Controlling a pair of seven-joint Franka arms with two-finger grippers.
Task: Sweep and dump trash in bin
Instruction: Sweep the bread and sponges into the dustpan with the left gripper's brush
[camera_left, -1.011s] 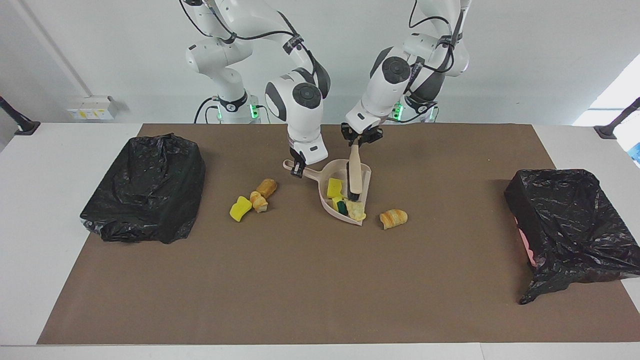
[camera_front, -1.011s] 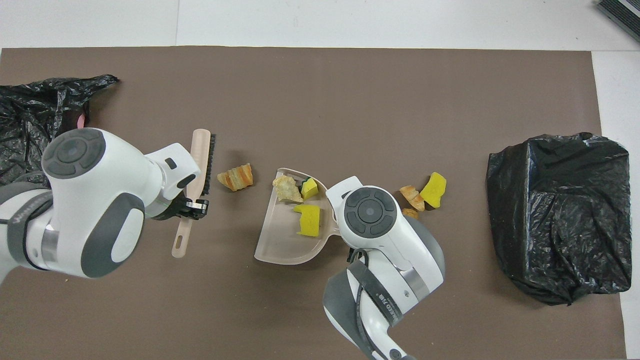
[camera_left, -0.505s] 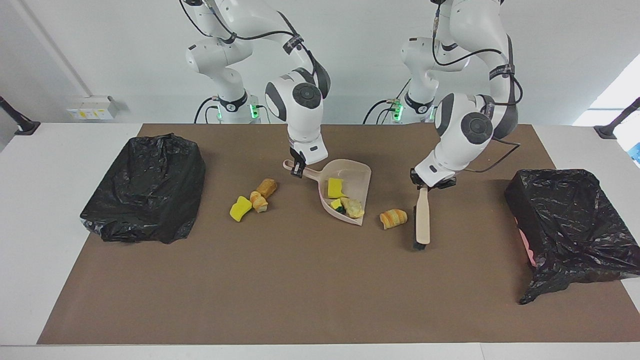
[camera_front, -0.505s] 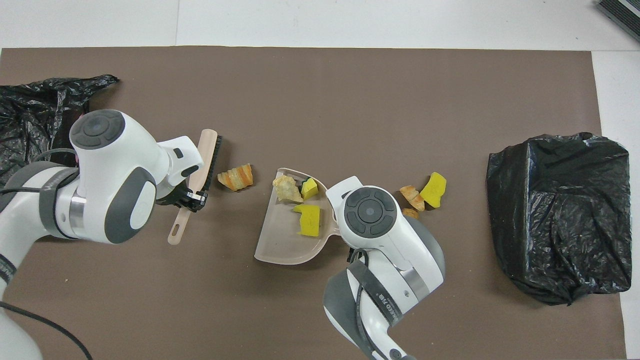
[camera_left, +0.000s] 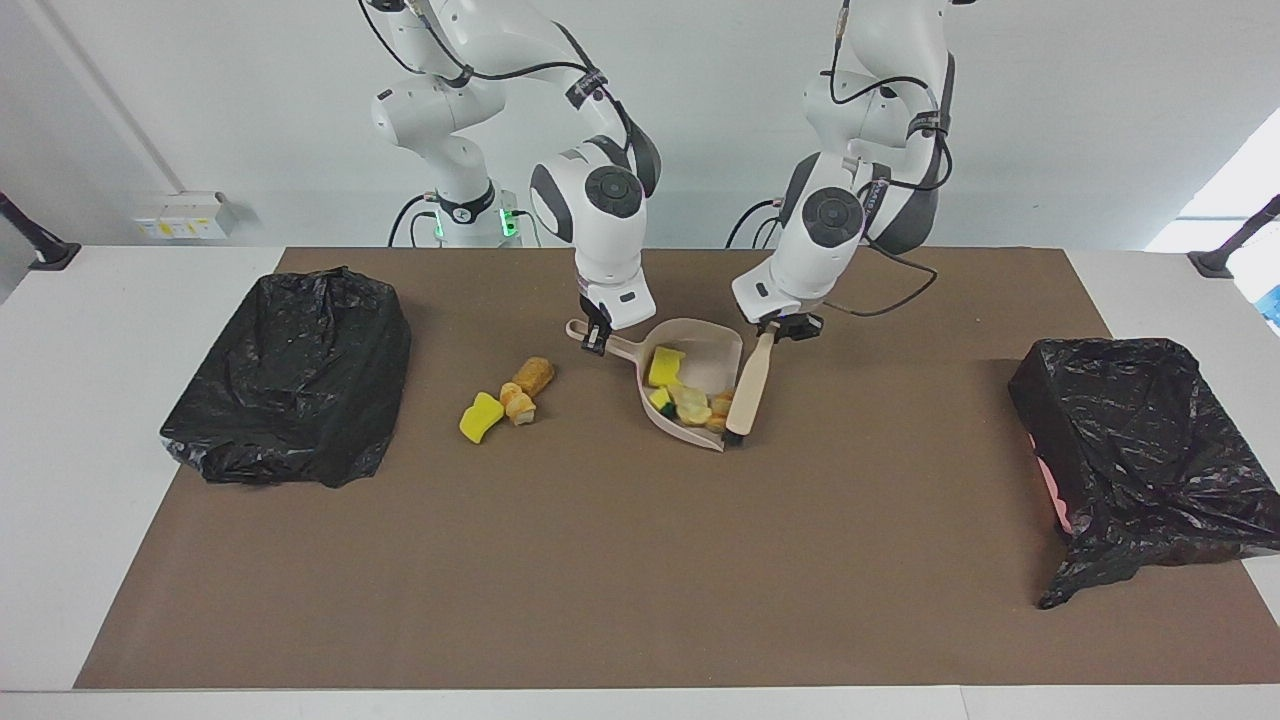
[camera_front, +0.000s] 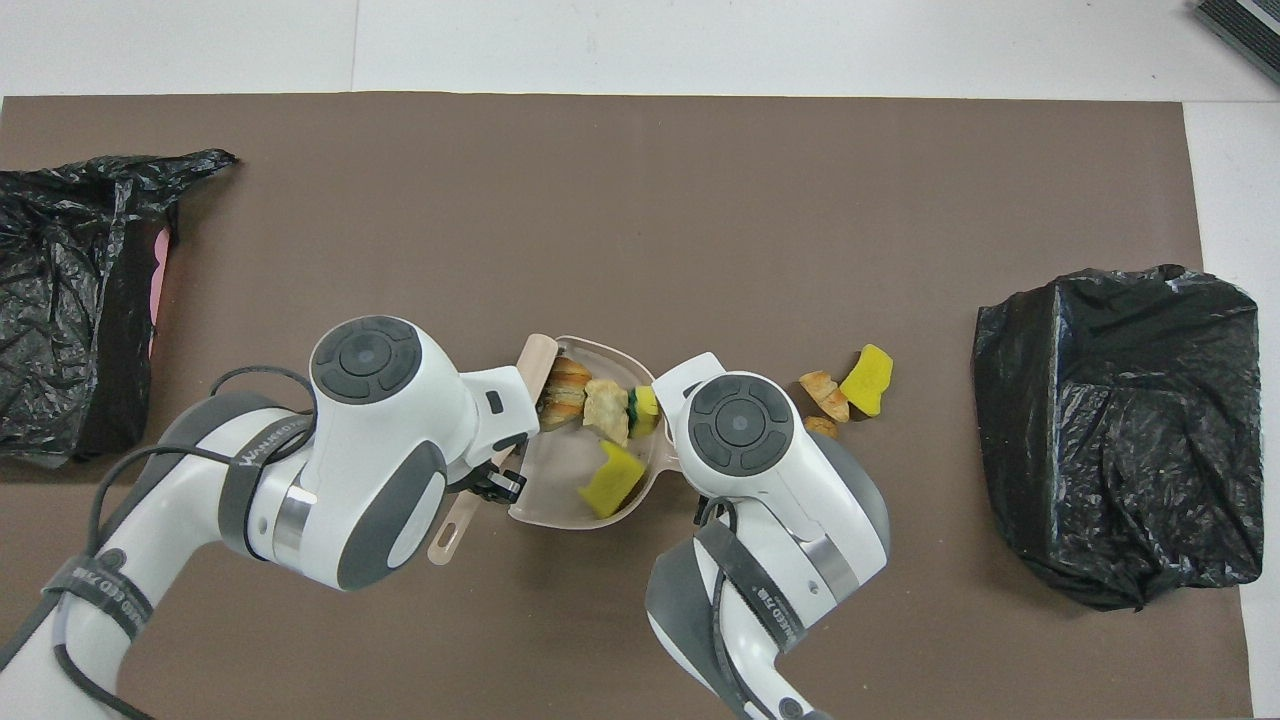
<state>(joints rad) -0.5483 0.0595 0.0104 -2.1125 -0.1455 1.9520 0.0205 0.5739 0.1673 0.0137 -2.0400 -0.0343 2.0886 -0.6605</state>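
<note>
facing view: the right gripper (camera_left: 596, 340) is closed tight on the handle of the beige dustpan (camera_left: 722, 350), which sits on the brown mat (camera_left: 620, 560) in the middle of the table. the left gripper (camera_left: 785, 328) is closed tight on the handle of the beige brush (camera_left: 750, 385), and the brush head touches the open edge of the dustpan. some of the trash, yellow sponge bits and bread bits (camera_left: 688, 398), lies inside the dustpan. three more pieces (camera_left: 505, 400) lie on the mat beside the dustpan, toward the right arm's end. a black bin bag (camera_left: 290, 375) sits at that end, and another black bin bag (camera_left: 1140, 450) sits at the left arm's end. overhead view: the left arm covers most of the brush (camera_front: 535, 358), and only its tip and handle end peek out. the dustpan (camera_front: 560, 505) holds a row of bread and sponge bits (camera_front: 600, 410) by the brush. the three loose pieces (camera_front: 850, 385) lie between the dustpan and a bin bag (camera_front: 1115, 430).
</note>
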